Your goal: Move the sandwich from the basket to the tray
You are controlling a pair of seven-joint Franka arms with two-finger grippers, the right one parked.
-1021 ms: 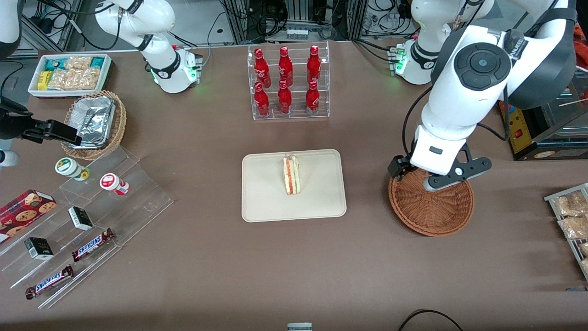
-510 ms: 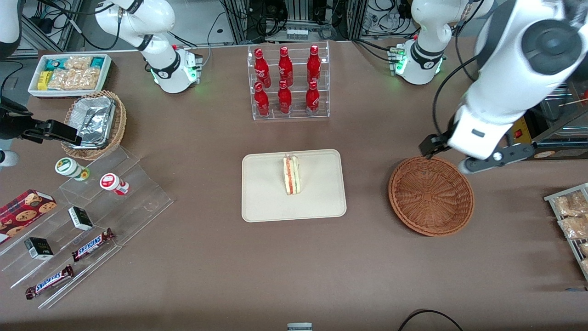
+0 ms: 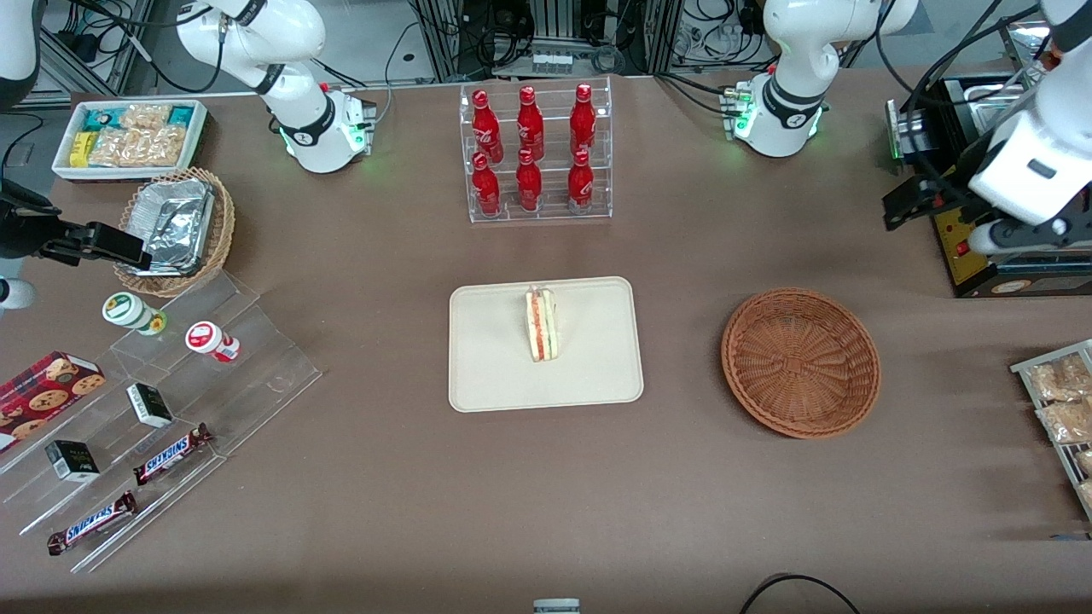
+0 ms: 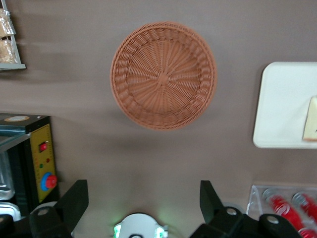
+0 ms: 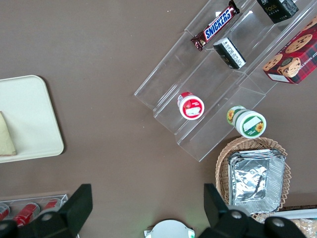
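The sandwich point(image 3: 541, 325), a pale wedge with a red-orange layer, stands on the cream tray point(image 3: 499, 375) at the table's middle. The reddish-brown wicker basket point(image 3: 800, 362) sits empty beside the tray, toward the working arm's end. My left gripper point(image 3: 1015, 213) is raised high, farther from the front camera than the basket and off toward the working arm's end of the table. In the left wrist view the gripper point(image 4: 143, 191) is open and empty, well above the table, with the basket point(image 4: 163, 74), the tray's edge point(image 4: 282, 104) and a corner of the sandwich point(image 4: 311, 119) in sight.
A black and yellow control box point(image 3: 981, 247) stands under the gripper. A clear rack of red bottles point(image 3: 533, 153) is farther back than the tray. A rack of snack bags point(image 3: 1058, 401) lies at the working arm's end. Acrylic steps with candy point(image 3: 171, 401) lie toward the parked arm's end.
My gripper has risen from high above the basket and swung away toward the working arm's end of the table, farther from the front camera. The sandwich, tray and basket have not moved.
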